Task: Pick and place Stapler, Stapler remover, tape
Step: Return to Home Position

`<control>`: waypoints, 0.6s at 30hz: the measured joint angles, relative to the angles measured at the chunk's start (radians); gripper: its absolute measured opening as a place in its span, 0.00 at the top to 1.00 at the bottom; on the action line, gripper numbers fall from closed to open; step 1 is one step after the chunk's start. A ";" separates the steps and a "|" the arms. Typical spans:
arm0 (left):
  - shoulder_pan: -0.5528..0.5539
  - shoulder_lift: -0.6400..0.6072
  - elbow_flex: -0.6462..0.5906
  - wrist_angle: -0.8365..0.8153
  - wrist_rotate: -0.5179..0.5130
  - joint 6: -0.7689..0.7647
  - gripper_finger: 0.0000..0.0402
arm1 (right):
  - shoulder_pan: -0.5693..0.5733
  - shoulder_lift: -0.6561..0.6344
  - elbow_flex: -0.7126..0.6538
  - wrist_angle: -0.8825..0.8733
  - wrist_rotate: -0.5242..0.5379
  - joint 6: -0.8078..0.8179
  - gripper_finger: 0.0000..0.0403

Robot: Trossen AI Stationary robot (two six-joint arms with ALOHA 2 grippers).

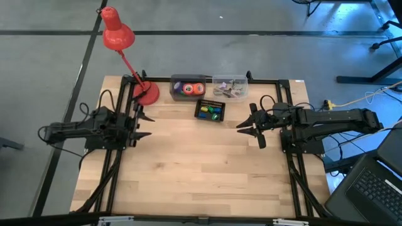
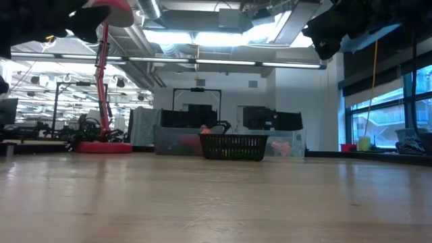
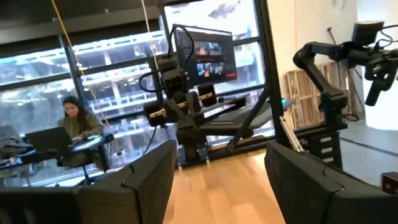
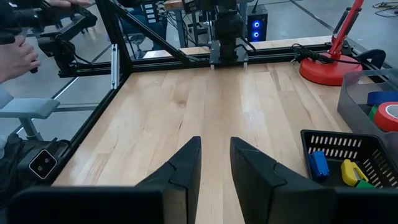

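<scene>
Both grippers: left gripper (image 1: 146, 125) over the table's (image 1: 201, 182) left side, right gripper (image 1: 248, 125) over its right side, fingers spread on each, nothing held
Tape: rolls (image 1: 190, 89) sit in the dark see-through bin (image 1: 174, 81) at the far edge, near the middle
Staplers: little staplers (image 1: 210, 113) in the black basket (image 1: 196, 110), just in front of that bin
Staple removers: gray ones (image 1: 229, 91) in the clear bin (image 1: 245, 81), right beside the tape bin
Sorting: looks done to me, I see no loose item on the boards
Homing tip: I'd lift first, then pull each arm back toward its own side, slowly, so no finger clips a bin wall
Watch out: red lamp (image 1: 118, 36) stands at the far left corner, close to the left arm
</scene>
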 joint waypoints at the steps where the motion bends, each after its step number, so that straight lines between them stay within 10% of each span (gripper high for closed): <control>1: -0.004 -0.018 -0.007 -0.009 0.000 0.000 0.41 | 0.000 0.000 0.000 0.000 0.000 0.000 0.78; 18: -0.009 -0.073 -0.073 -0.124 -0.118 0.000 0.41 | 0.000 0.000 0.000 0.000 0.000 0.001 0.78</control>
